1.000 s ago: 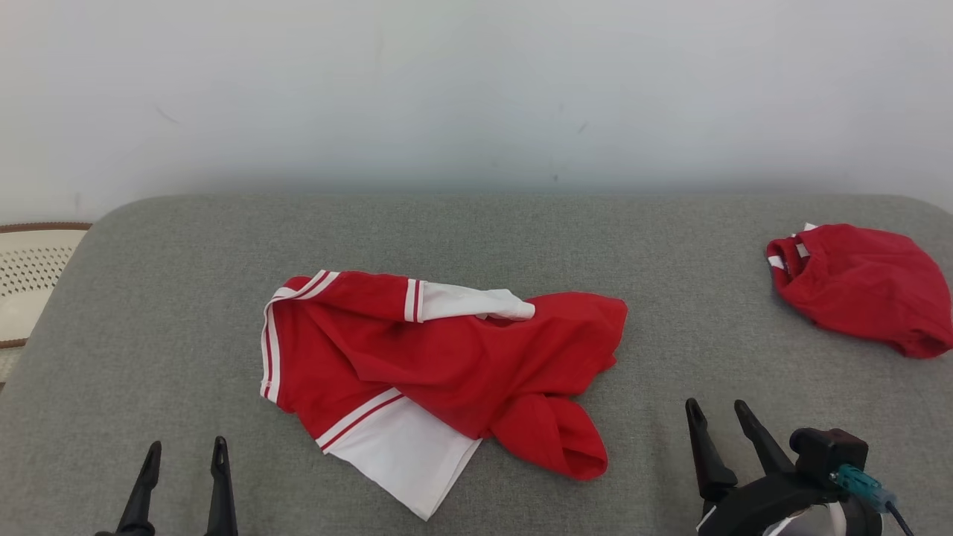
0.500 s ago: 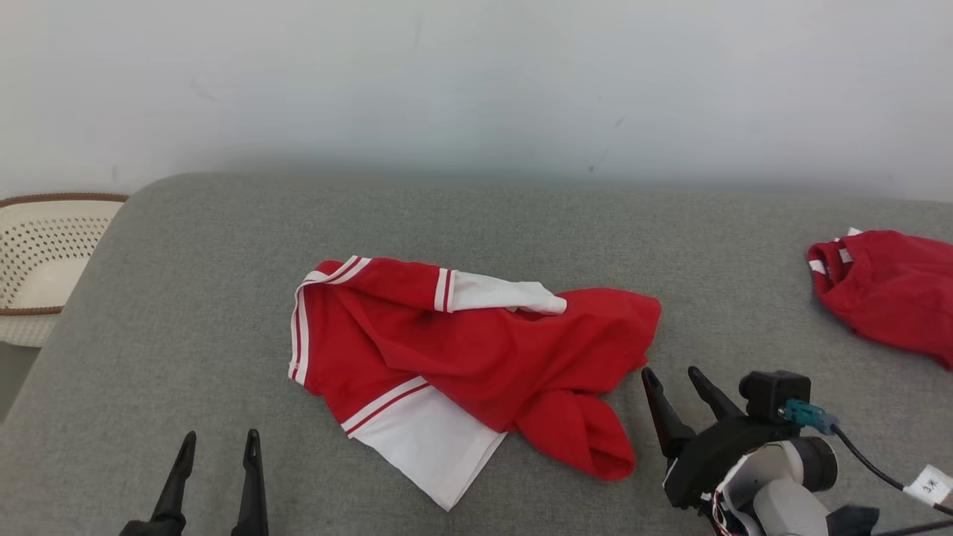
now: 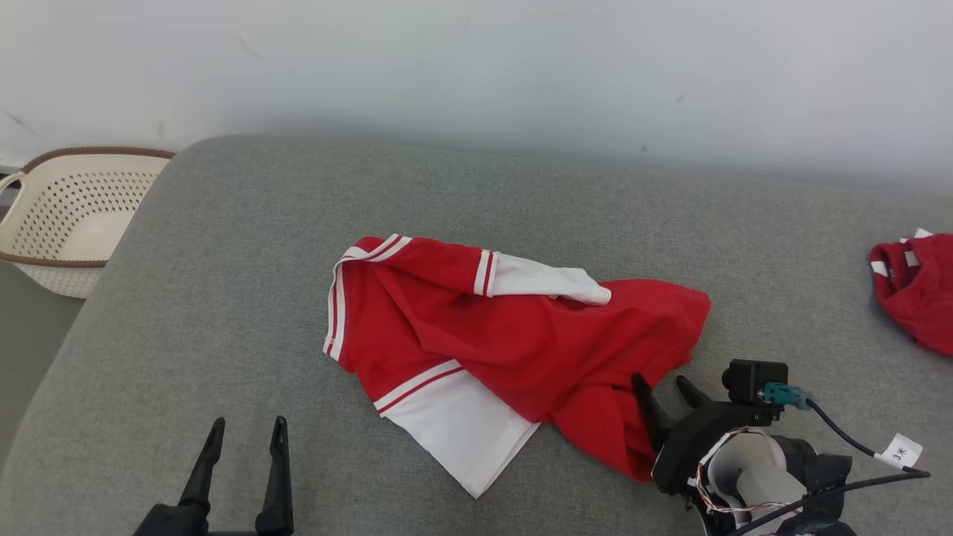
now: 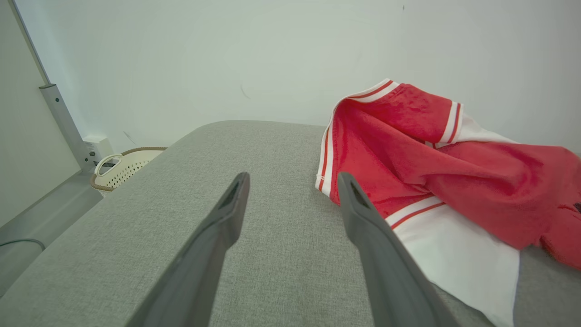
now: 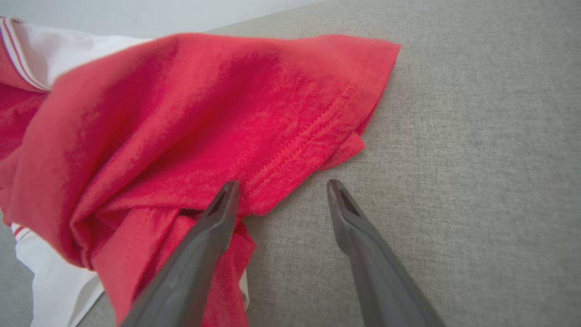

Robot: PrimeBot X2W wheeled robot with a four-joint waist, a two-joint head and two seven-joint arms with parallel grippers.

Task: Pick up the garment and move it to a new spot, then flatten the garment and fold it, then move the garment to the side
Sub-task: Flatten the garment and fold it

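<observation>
the garment (image 3: 514, 335) is soft, matt cloth with stitched hems, the couch surface (image 3: 223, 298) under it is rough woven fabric, the basket (image 3: 67, 216) looks like smooth perforated plastic, and the left gripper (image 3: 249, 420) and right gripper (image 3: 660, 380) have dull, smooth plastic-looking fingers.

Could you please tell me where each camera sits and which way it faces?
Head view: on the head, looking forward and down at the grey surface and red-and-white garment; left gripper lower left, right gripper lower right.
Left wrist view: on the left wrist, looking along its open fingers across the surface toward the basket.
Right wrist view: on the right wrist, looking along its open fingers at the garment's red hem.
Shared: all three show the garment.
</observation>
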